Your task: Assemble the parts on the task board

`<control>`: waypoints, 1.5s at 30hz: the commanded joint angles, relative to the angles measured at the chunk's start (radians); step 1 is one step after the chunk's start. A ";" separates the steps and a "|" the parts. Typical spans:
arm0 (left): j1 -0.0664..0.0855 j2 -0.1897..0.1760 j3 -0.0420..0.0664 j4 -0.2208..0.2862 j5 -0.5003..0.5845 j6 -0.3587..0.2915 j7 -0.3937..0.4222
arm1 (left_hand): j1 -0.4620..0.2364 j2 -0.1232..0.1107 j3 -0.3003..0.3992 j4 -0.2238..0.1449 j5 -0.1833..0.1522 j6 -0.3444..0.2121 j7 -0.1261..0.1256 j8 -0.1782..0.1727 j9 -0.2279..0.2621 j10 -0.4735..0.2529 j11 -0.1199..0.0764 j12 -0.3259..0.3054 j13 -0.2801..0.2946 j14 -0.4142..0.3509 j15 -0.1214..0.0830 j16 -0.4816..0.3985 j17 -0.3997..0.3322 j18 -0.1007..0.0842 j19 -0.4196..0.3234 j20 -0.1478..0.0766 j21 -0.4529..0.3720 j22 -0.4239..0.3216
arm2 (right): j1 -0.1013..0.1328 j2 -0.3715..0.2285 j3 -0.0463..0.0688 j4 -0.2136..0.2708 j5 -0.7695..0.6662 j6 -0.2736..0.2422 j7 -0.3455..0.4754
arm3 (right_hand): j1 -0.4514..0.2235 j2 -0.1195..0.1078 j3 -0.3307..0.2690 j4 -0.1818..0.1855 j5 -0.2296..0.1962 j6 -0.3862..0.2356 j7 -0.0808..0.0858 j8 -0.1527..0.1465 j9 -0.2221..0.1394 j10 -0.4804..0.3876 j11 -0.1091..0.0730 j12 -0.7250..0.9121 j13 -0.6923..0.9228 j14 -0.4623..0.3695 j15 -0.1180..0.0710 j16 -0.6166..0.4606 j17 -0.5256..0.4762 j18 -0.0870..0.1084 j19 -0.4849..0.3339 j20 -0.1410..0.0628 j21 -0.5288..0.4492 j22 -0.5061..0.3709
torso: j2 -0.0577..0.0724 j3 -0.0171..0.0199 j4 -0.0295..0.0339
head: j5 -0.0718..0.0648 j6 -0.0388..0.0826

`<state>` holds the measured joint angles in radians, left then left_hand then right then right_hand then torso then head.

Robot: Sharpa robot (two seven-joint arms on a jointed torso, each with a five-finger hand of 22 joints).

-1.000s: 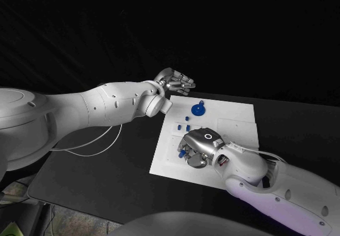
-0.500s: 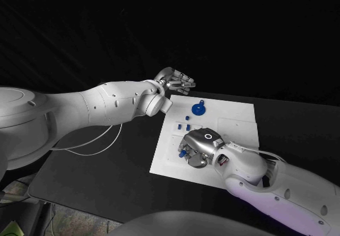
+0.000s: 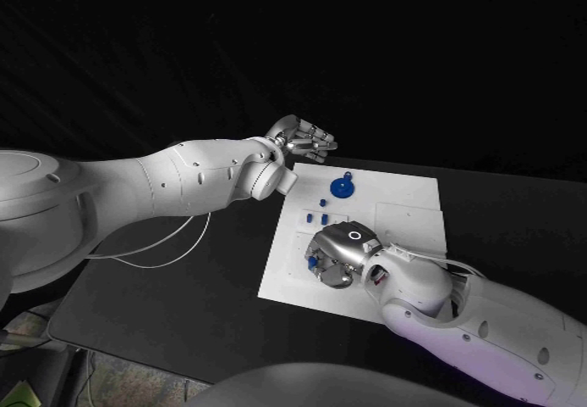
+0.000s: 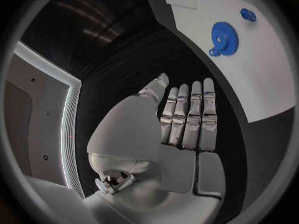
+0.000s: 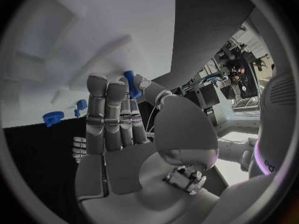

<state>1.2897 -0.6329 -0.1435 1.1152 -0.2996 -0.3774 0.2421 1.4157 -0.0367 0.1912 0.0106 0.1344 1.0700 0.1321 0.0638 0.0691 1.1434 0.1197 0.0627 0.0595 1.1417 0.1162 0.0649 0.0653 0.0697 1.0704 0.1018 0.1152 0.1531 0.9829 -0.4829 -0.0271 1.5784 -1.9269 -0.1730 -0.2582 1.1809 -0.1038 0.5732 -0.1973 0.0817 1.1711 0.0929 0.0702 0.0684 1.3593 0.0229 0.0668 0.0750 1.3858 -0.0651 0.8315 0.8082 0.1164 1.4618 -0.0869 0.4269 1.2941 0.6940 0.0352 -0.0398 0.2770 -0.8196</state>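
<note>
Right hand [image 3: 340, 252] over board [image 3: 410, 208] middle, fingers pinching blue peg [image 5: 130, 83]. Left hand [image 3: 301, 139] at board's 11 o'clock corner, fingers apart, empty. Gear [image 3: 343, 187] at 12 from right hand, nearer left.

One white task board [image 3: 410, 203], one blue gear [image 3: 343, 187], two hands.

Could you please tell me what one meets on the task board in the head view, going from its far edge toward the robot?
Blue gear → small blue parts → right hand over the task board.
</note>
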 commanded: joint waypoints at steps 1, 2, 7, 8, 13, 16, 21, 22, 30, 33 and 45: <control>0.000 0.001 0.001 0.002 0.001 0.010 0.005 | -0.004 0.004 -0.001 0.002 -0.007 -0.009 0.001 0.000 0.001 -0.002 0.002 -0.003 -0.001 -0.002 0.005 -0.003 0.001 0.014 -0.003 0.002 -0.004 -0.001 | -0.005 -0.001 -0.005 -0.007 0.016 0.003 0.002 | 0.003 -0.016 -0.042 0.011 -0.009 -0.018 0.001 -0.008 -0.002 -0.010 0.001 0.001 -0.004 0.003 0.008 -0.005 -0.004 0.016 0.049 0.007 -0.003 -0.006 | 0.000 -0.0003 -0.0002 | 0.000 -0.001; 0.000 0.001 0.001 0.002 0.001 0.010 0.005 | -0.004 0.004 -0.001 0.002 -0.007 -0.009 0.001 0.000 0.001 -0.002 0.002 -0.003 -0.001 -0.002 0.005 -0.003 0.001 0.014 -0.003 0.002 -0.004 -0.001 | -0.005 -0.002 -0.006 -0.007 0.019 -0.003 0.001 | 0.002 -0.017 -0.051 0.015 -0.020 -0.024 0.002 -0.008 -0.002 -0.011 0.002 0.001 -0.005 0.004 0.008 -0.005 -0.005 0.017 0.049 0.007 -0.002 -0.007 | 0.000 -0.0003 -0.0002 | 0.000 -0.001; 0.000 0.000 0.001 0.002 0.001 0.011 0.004 | -0.004 0.004 -0.001 0.002 -0.007 -0.009 0.001 0.000 0.001 -0.002 0.002 -0.003 -0.001 -0.002 0.005 -0.003 0.001 0.014 -0.003 0.002 -0.004 -0.001 | -0.005 -0.009 -0.007 -0.004 0.028 -0.036 -0.005 | -0.003 -0.031 -0.130 0.038 -0.031 -0.062 0.000 -0.009 -0.004 -0.018 0.004 -0.001 -0.007 0.009 0.010 -0.007 -0.011 0.023 0.049 0.009 0.003 -0.017 | 0.000 0.0003 -0.0004 | 0.000 0.000; 0.000 -0.001 0.001 0.002 0.001 0.011 0.004 | -0.004 0.004 -0.001 0.002 -0.007 -0.009 0.001 0.000 0.001 -0.002 0.002 -0.003 -0.001 -0.002 0.005 -0.003 0.001 0.014 -0.003 0.002 -0.004 -0.001 | -0.005 -0.011 -0.007 -0.003 0.029 -0.041 -0.007 | -0.001 -0.030 -0.138 0.040 -0.031 -0.070 -0.001 -0.008 -0.004 -0.020 0.004 -0.001 -0.007 0.009 0.010 -0.007 -0.011 0.024 0.050 0.009 0.003 -0.018 | 0.000 0.0003 -0.0004 | 0.000 0.000; 0.000 -0.002 0.001 0.002 0.001 0.012 0.003 | -0.005 0.003 -0.002 0.003 -0.008 -0.009 0.001 0.000 0.001 -0.002 0.003 -0.003 -0.001 -0.002 0.005 -0.003 0.001 0.014 -0.003 0.003 -0.004 -0.002 | -0.006 -0.023 -0.007 0.012 0.040 -0.094 -0.028 | -0.018 -0.070 -0.218 0.057 -0.034 -0.143 -0.010 -0.009 -0.006 -0.050 0.012 -0.003 -0.009 0.011 0.014 -0.010 -0.014 0.025 0.050 0.011 0.011 -0.022 | 0.000 0.0014 -0.0009 | -0.001 0.001; 0.000 -0.002 0.001 0.002 0.001 0.012 0.003 | -0.005 0.003 -0.002 0.003 -0.008 -0.009 0.001 0.000 0.001 -0.002 0.003 -0.003 -0.001 -0.002 0.005 -0.003 0.001 0.014 -0.003 0.003 -0.004 -0.002 | -0.006 -0.033 -0.007 0.025 0.045 -0.126 -0.040 | 0.021 -0.054 -0.309 0.086 -0.034 -0.153 -0.016 -0.008 -0.005 -0.056 0.012 0.000 -0.007 0.015 0.014 -0.013 -0.017 0.028 0.051 0.013 0.017 -0.028 | 0.000 0.0011 -0.0012 | -0.003 0.003; 0.000 -0.003 0.001 0.002 0.001 0.012 0.002 | -0.005 0.003 -0.002 0.003 -0.008 -0.009 0.001 0.000 0.001 -0.002 0.003 -0.003 -0.001 -0.002 0.005 -0.003 0.001 0.014 -0.003 0.003 -0.004 -0.002 | -0.006 -0.059 -0.005 0.056 0.063 -0.173 -0.058 | 0.055 -0.063 -0.355 0.132 -0.033 -0.183 -0.026 -0.008 -0.005 -0.046 0.008 0.002 -0.005 0.022 0.012 -0.017 -0.019 0.027 0.051 0.012 0.038 -0.040 | -0.001 0.0010 -0.0021 | -0.010 0.008; 0.000 -0.003 0.001 0.002 0.001 0.013 0.002 | -0.005 0.003 -0.002 0.003 -0.008 -0.009 0.001 0.000 0.001 -0.002 0.003 -0.003 -0.001 -0.002 0.005 -0.003 0.001 0.014 -0.003 0.003 -0.004 -0.002 | -0.005 -0.064 -0.004 0.062 0.068 -0.176 -0.059 | 0.055 -0.067 -0.357 0.136 -0.033 -0.191 -0.028 -0.008 -0.005 -0.040 0.006 0.005 -0.004 0.022 0.011 -0.017 -0.019 0.027 0.051 0.011 0.039 -0.041 | -0.001 0.0010 -0.0021 | -0.010 0.008; 0.000 -0.004 0.000 0.001 0.001 0.015 0.000 | -0.005 0.002 -0.005 0.004 -0.008 -0.011 0.002 0.000 0.001 -0.003 0.003 -0.003 -0.001 -0.003 0.006 -0.003 0.001 0.014 -0.003 0.003 -0.005 -0.003 | -0.004 -0.115 0.034 0.101 0.152 -0.182 -0.043 | 0.062 -0.075 -0.390 0.182 -0.032 -0.210 -0.033 -0.008 -0.005 -0.001 -0.007 0.022 0.008 0.027 0.003 -0.019 -0.020 0.019 0.051 0.005 0.064 -0.045 | -0.001 0.0009 -0.0006 | -0.028 0.021; 0.000 -0.005 0.000 0.001 0.001 0.015 0.000 | -0.005 0.002 -0.005 0.004 -0.008 -0.011 0.002 0.000 0.001 -0.003 0.003 -0.003 -0.001 -0.003 0.006 -0.003 0.001 0.014 -0.003 0.003 -0.005 -0.003 | -0.004 -0.148 0.066 0.107 0.219 -0.184 -0.022 | 0.060 -0.067 -0.397 0.193 -0.029 -0.188 -0.006 -0.004 -0.003 0.037 -0.014 0.050 0.023 0.033 -0.001 -0.016 -0.018 0.011 0.053 0.003 0.083 -0.041 | -0.001 0.0006 -0.0017 | -0.040 0.031; -0.004 -0.026 -0.001 0.001 0.013 0.002 0.026 | -0.009 -0.002 -0.011 0.006 -0.008 -0.010 0.002 0.000 0.001 0.003 0.001 -0.003 -0.001 0.001 0.004 -0.003 0.001 0.014 -0.001 0.003 -0.006 -0.004 | 0.013 -0.344 0.171 0.116 0.588 -0.111 0.020 | 0.019 -0.005 -0.480 0.203 0.058 -0.004 -0.028 -0.004 0.059 0.015 -0.060 0.490 0.561 0.064 -0.034 -0.014 -0.010 -0.026 0.055 -0.034 0.166 -0.054 | -0.010 0.0017 -0.0113 | -0.093 0.063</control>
<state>1.2866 -0.6583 -0.1448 1.1145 -0.2981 -0.3750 0.2429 1.4157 -0.0367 0.1854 0.0163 0.1305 1.0663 0.1357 0.0638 0.0691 1.1434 0.1196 0.0627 0.0595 1.1417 0.1162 0.0649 0.0654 0.0697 1.0704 0.1018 0.1153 0.1502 0.9943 -0.8185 0.1430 1.6915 -1.5195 -0.3344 -0.2608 1.2011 -0.1112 0.0937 0.0045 0.1340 1.1529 0.0662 0.0657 0.1204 1.3933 -0.0308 0.5206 0.5928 1.4504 -0.0941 0.8123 0.7945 0.1006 1.4666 -0.1148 0.5862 1.2385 0.6881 0.0371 -0.0460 0.1944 -0.7625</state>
